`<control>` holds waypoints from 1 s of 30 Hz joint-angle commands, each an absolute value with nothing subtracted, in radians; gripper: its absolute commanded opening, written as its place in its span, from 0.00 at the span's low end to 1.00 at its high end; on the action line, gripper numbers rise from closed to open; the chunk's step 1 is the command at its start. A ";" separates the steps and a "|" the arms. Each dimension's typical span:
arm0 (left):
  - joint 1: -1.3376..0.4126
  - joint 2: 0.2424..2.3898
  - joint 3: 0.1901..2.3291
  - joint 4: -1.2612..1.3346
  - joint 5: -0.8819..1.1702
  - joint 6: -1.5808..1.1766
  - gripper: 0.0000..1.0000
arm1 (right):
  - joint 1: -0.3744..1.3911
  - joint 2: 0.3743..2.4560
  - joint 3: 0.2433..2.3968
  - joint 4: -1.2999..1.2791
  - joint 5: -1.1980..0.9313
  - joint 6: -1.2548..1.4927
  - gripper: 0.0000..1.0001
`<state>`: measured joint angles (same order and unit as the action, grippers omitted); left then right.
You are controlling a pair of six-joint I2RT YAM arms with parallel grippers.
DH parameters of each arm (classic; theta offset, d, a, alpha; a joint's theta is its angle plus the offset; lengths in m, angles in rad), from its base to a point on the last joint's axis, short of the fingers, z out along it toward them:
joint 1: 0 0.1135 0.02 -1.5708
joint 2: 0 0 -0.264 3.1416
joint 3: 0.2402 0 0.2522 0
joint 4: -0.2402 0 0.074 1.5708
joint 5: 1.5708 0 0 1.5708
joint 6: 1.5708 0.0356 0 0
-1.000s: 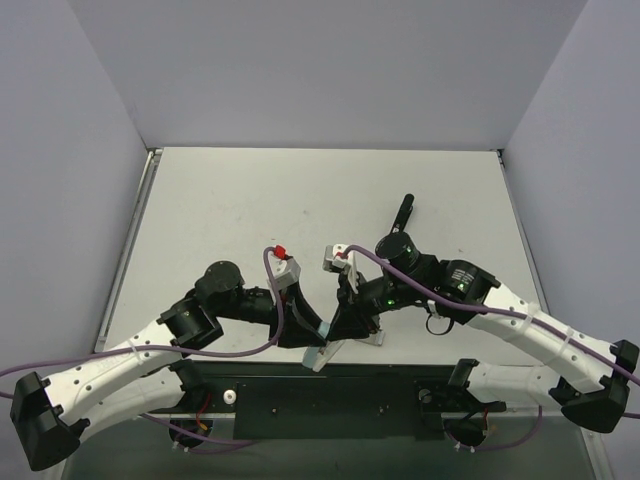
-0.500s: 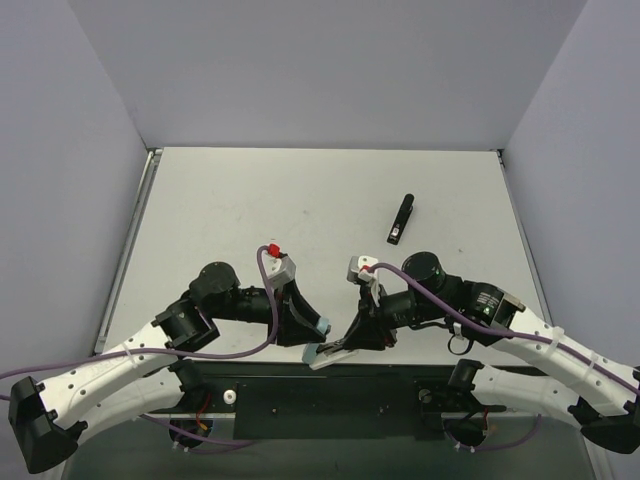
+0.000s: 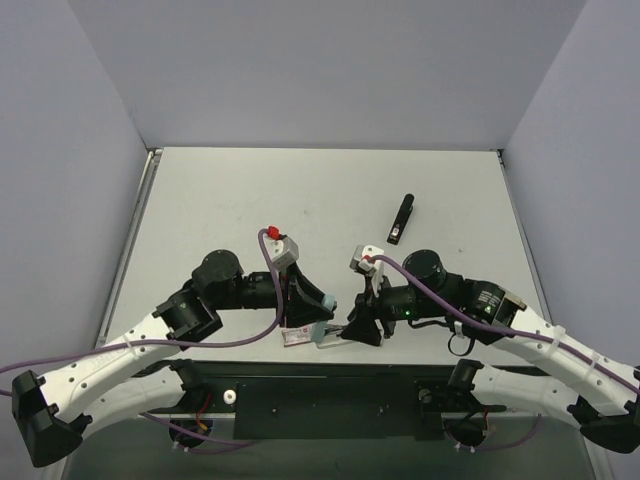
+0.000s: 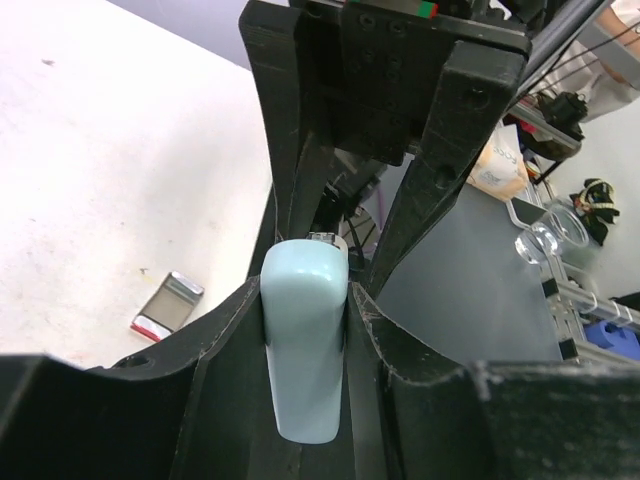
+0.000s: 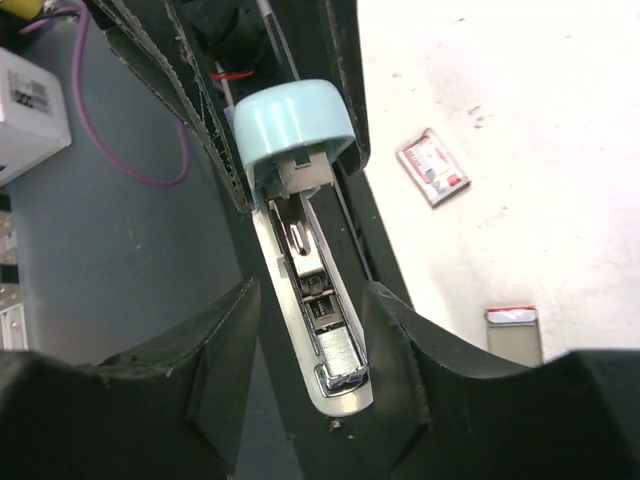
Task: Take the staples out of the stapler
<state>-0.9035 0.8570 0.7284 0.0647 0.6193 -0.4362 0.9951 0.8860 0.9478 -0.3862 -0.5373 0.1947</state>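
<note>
At near edge of table (image 3: 220,210), stapler (image 4: 305,370) sits clamped by its blue cap (image 5: 295,120) in left gripper (image 4: 305,320), right gripper (image 5: 305,335) parted astride the bared metal rail (image 5: 338,362), seemingly clear of it: light, rigid, slick steel, so hold the plastic cap, not the rail.

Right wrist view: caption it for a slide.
Left gripper clamps pale blue stapler, magazine exposed inside open right gripper; a staple box and an open tray on the table.

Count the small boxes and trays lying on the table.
2. A staple box lies right of the light-blue stapler; an open tray lies lower in the right wrist view. More may be hidden.
</note>
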 commanded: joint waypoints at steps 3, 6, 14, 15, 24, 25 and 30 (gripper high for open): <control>-0.900 0.879 0.818 0.055 0.508 -0.402 0.00 | 0.954 0.838 1.005 -0.402 -0.387 0.204 0.44; -0.900 0.903 0.841 0.037 0.459 -0.390 0.00 | 0.917 0.838 1.015 -0.397 -0.315 0.219 0.45; -0.897 1.005 0.910 0.006 0.325 -0.351 0.00 | 0.815 0.885 0.996 -0.319 -0.117 0.255 0.40; -0.894 1.024 0.923 0.002 0.299 -0.351 0.00 | 0.807 0.893 0.989 -0.290 -0.097 0.262 0.38; -0.769 1.155 0.933 0.086 0.345 -0.362 0.00 | 0.692 0.999 0.879 -0.020 -0.023 0.328 0.00; -0.756 1.164 0.931 0.097 0.357 -0.370 0.00 | 0.672 1.017 0.859 -0.009 -0.038 0.336 0.00; -0.684 1.213 0.913 0.156 0.416 -0.388 0.00 | 0.634 1.077 0.772 0.242 -0.080 0.341 0.00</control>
